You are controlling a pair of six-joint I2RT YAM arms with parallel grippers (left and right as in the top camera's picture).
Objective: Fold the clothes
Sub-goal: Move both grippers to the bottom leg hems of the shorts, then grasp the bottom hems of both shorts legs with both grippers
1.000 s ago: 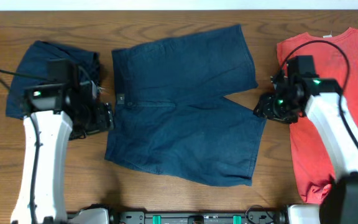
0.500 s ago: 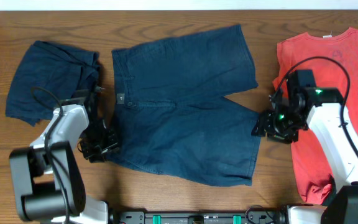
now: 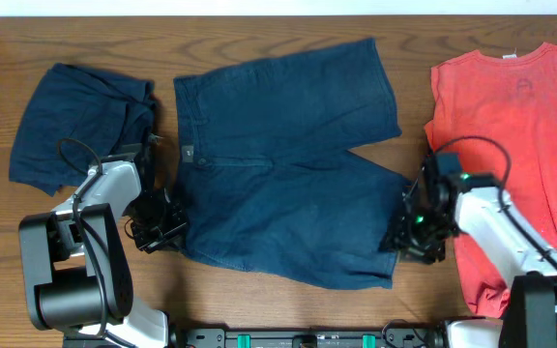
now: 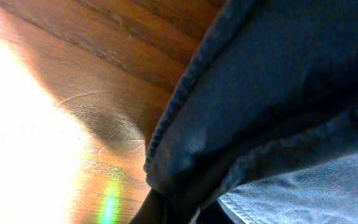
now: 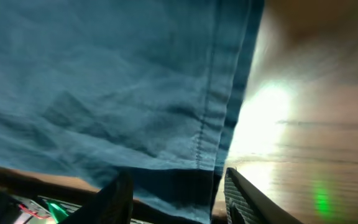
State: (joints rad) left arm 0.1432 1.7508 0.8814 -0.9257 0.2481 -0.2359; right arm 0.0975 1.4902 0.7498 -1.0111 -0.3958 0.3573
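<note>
Dark navy shorts [image 3: 288,164] lie spread flat mid-table, waistband to the left and leg hems to the right. My left gripper [image 3: 167,230] sits at the near end of the waistband. In the left wrist view the left gripper [image 4: 185,211] is shut on a fold of that cloth [image 4: 278,93]. My right gripper [image 3: 399,237] is at the near leg's hem. In the right wrist view the right gripper [image 5: 176,202] stands open, its fingers [image 5: 244,199] apart on either side of the stitched hem [image 5: 210,124].
A second pair of navy shorts [image 3: 80,121] lies rumpled at the far left. A coral-red T-shirt [image 3: 515,164] is spread along the right edge, close beside the right arm. Bare wooden table [image 3: 259,309] runs along the front.
The left gripper dropped from beside the waistband to its near corner and closed on the cloth. The right gripper slid toward the table's front along the leg hem.
</note>
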